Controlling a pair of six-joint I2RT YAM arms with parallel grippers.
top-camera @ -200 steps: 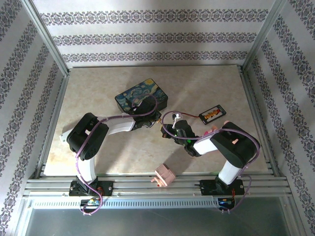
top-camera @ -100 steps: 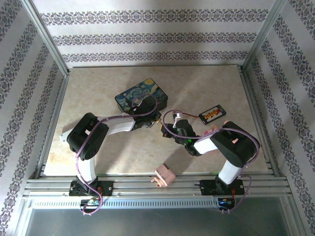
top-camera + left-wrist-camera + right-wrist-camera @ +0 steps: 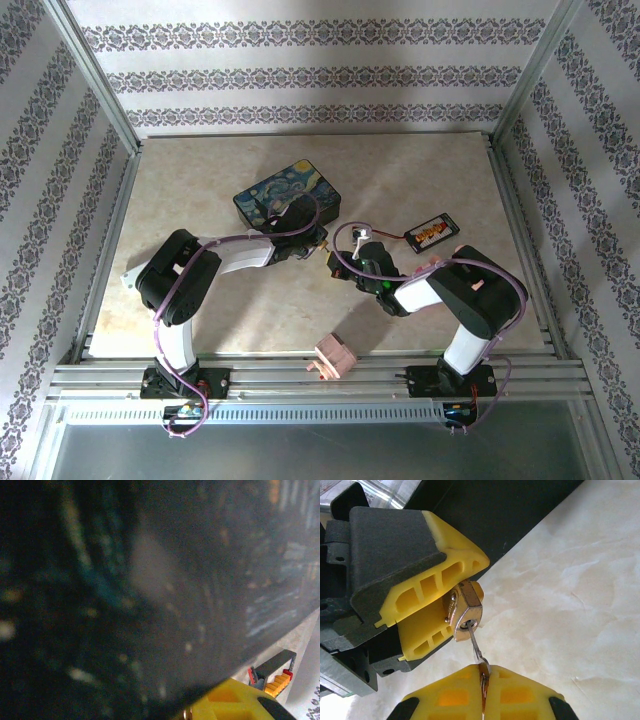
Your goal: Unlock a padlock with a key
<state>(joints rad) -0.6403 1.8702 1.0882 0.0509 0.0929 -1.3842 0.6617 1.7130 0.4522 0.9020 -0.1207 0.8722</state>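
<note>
The small brass padlock (image 3: 465,609) is clamped between the yellow fingers (image 3: 432,582) of my left gripper (image 3: 320,243), keyhole end facing out, just above the table. The thin grey key (image 3: 476,647) has its tip in the keyhole. My right gripper (image 3: 482,682) is shut on the key's head, directly in front of the padlock. In the top view the two grippers meet at the padlock (image 3: 327,245) near the box's front corner, with the right gripper (image 3: 340,264) just to the near right. In the left wrist view one yellow finger (image 3: 232,704) shows under the blurred dark box.
The dark painted box (image 3: 288,196) lies just behind the left gripper. An orange-and-black device (image 3: 432,231) with a thin red wire (image 3: 385,236) lies to the right. A pink wooden block (image 3: 336,356) sits at the table's near edge. Metal frame posts border the table.
The right wrist has stayed in the same place, by the padlock. The left arm has stayed put, still gripping the padlock.
</note>
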